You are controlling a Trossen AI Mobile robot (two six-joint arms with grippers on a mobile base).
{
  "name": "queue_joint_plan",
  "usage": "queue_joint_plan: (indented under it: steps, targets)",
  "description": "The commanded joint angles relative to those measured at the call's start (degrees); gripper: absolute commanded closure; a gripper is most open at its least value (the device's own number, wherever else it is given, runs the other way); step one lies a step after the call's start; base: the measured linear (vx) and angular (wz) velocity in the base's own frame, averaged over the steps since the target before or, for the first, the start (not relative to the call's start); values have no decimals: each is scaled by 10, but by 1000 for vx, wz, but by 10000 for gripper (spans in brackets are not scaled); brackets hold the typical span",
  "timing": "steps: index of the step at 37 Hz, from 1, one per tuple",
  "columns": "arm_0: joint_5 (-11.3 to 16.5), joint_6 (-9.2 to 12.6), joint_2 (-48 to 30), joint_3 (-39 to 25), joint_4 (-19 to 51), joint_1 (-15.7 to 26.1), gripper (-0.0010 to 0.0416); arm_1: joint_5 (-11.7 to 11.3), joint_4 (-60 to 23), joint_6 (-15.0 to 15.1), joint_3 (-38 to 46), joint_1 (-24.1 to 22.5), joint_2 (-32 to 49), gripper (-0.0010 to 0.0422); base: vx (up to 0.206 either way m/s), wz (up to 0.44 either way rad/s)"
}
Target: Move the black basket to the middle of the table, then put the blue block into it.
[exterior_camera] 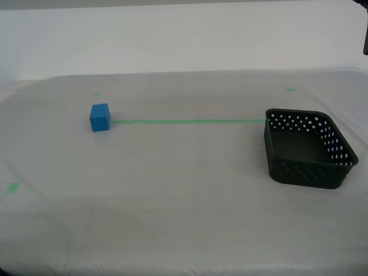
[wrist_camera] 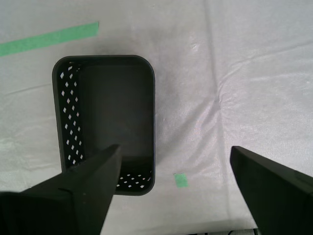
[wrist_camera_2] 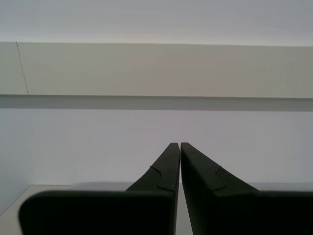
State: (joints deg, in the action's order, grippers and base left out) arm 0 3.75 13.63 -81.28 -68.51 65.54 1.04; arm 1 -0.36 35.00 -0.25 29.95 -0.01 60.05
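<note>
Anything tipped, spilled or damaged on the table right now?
Nothing stands out. The basket sits upright and empty at the exterior view's right, the block rests flat at the tape line's other end.

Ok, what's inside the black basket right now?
Nothing: the black basket shows only its bare dark floor in the first wrist view. My first end effector covers a corner strip. The blue block sits on the table, far toward the exterior view's left.

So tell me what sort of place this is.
Probably a robot test bench, not a home: a table draped in whitish cloth with a green tape line and marks, a plain wall behind, and only the black basket and blue block.
</note>
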Motion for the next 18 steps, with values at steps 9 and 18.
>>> queue_joint_plan:
  steps: [9, 18]
  targets:
    - [-2, 2, 0, 0, 0, 3, 7, 0, 2, 1, 0, 0, 0, 412, 0, 0]
    - [-10, 26, 0, 1, -7, 15, 9, 0, 2, 1, 0, 0, 0, 412, 0, 0]
